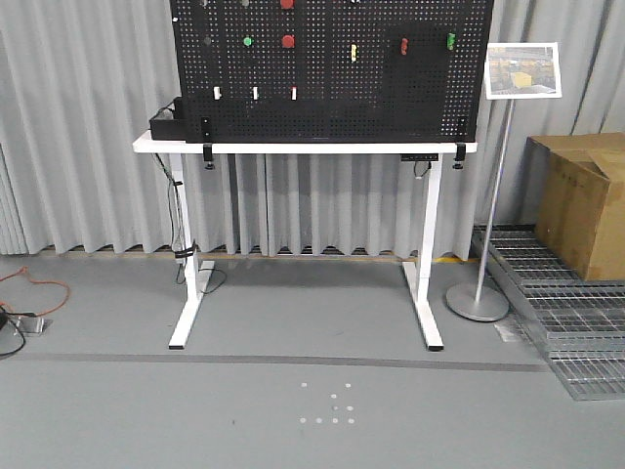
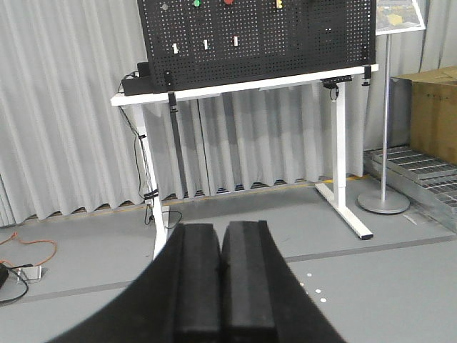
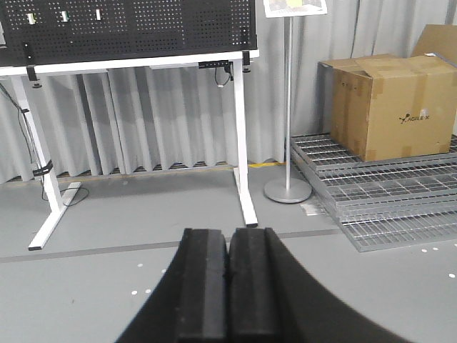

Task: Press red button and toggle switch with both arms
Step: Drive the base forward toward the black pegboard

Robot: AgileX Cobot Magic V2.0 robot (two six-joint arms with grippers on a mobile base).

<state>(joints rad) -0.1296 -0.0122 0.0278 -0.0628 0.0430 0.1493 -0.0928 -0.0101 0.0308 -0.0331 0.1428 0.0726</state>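
A black pegboard (image 1: 332, 78) stands on a white table (image 1: 303, 147), far ahead of me. On it are a red button (image 1: 287, 41), another red button (image 1: 286, 3) at the top edge, a green button (image 1: 247, 41), a yellow toggle (image 1: 353, 51) and three white switches (image 1: 255, 93). The left wrist view shows the board (image 2: 285, 43) with a red button (image 2: 228, 1) at its top edge. My left gripper (image 2: 221, 229) is shut and empty, well back from the table. My right gripper (image 3: 228, 232) is shut and empty, also far back. Neither arm shows in the front view.
A sign stand (image 1: 522, 70) with a round base (image 1: 477, 301) stands right of the table. A cardboard box (image 3: 382, 107) sits on metal grates (image 3: 385, 200) at the right. Cables (image 1: 29, 293) lie on the floor at the left. White table legs (image 1: 190, 303) reach forward.
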